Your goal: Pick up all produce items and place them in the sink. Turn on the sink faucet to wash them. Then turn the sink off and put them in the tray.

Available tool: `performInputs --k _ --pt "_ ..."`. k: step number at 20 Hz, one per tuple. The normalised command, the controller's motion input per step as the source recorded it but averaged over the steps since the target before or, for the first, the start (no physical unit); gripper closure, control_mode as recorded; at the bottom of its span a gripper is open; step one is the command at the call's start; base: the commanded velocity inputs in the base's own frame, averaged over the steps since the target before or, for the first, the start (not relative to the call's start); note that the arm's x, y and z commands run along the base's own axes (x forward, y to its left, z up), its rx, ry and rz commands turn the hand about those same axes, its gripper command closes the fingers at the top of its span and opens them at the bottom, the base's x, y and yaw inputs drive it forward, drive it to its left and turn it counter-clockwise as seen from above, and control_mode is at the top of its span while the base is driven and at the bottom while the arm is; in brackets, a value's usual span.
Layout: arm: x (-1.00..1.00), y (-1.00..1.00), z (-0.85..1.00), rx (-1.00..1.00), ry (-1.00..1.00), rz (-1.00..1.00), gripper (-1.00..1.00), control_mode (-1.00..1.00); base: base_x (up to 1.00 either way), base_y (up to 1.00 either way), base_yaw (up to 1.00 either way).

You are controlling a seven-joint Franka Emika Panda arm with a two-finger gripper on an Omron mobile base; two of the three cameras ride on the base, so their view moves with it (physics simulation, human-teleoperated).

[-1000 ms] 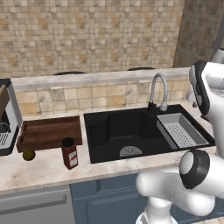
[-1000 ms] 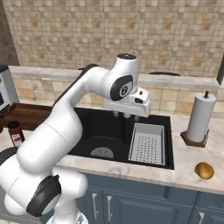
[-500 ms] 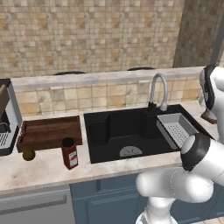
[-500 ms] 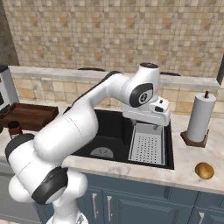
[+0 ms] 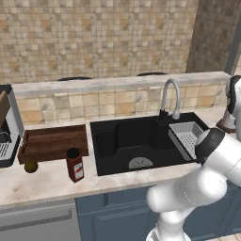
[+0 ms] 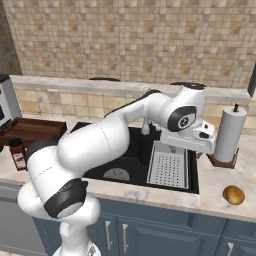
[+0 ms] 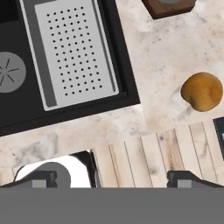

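Two fruits wait on the tabletop (image 6: 215, 185), well apart: the orange-yellow fruit (image 7: 201, 91) to the right of the sink (image 6: 130, 165), the small olive-brown fruit (image 5: 31, 166) far left, just in front of the wooden tray (image 5: 54, 141) and near the jar (image 5: 75, 164). The claw (image 7: 113, 177) hangs empty with its jaws spread wide, up over the sink's right edge, above the metal rack (image 7: 72, 50). From the hand camera the orange-yellow fruit sits off to the right of the fingertips (image 7: 183, 177) and a little ahead, by the paper towel roll (image 6: 230, 132). It looks much the nearer target, so the reach likely goes right and down. The faucet (image 5: 170, 96) stands behind the sink.
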Motion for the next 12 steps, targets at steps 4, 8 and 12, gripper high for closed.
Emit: performInputs --k 4,8,12 --pt "0.0 -0.52 -0.29 0.0 0.01 0.0 -1.0 -1.0 0.0 0.0 0.0" --pt "0.0 -0.5 -0.31 0.0 0.0 0.0 -1.0 -1.0 0.0 0.0 0.0" --pt "0.01 -0.46 -0.28 0.0 0.0 0.0 -1.0 -1.0 0.0 0.0 0.0"
